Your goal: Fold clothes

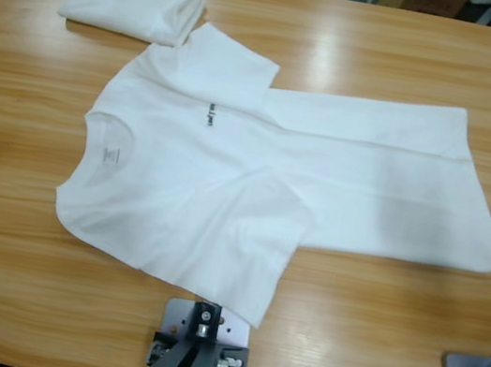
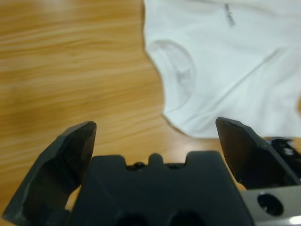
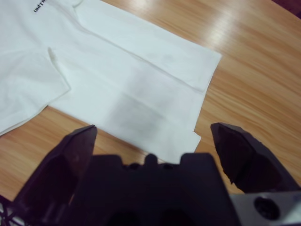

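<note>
The left hand (image 2: 155,141) fills the bottom of its wrist view, its two black jaws spread wide apart with nothing between them, hanging over bare wood just short of the shirt's (image 1: 257,171) collar end. The right hand (image 3: 150,141) stands the same way in its own view, jaws wide apart and empty, just off the shirt's hem (image 3: 200,101). Neither hand touches cloth, and neither shows in the high view. The shirt is the landmark here: a white short-sleeved tee spread flat on the wooden counter (image 1: 385,360), lying crosswise with its neck (image 1: 109,136) toward the picture's left and its hem toward the right. A small grey label (image 1: 110,155) sits inside the neck, and a tiny dark print (image 1: 210,115) marks the chest. Both sleeves lie spread out from the body: the far sleeve (image 1: 229,62) sticks out past the shirt's upper edge, and the near sleeve (image 1: 259,243) sticks out on the other side, its corner reaching toward the counter's front edge. The hem end is not square; its near corner runs out to a point past the rest. Beyond the shirt's far sleeve, just beside it toward the counter's back edge, rests a second white tee (image 1: 135,1), already folded into a compact packet.
</note>
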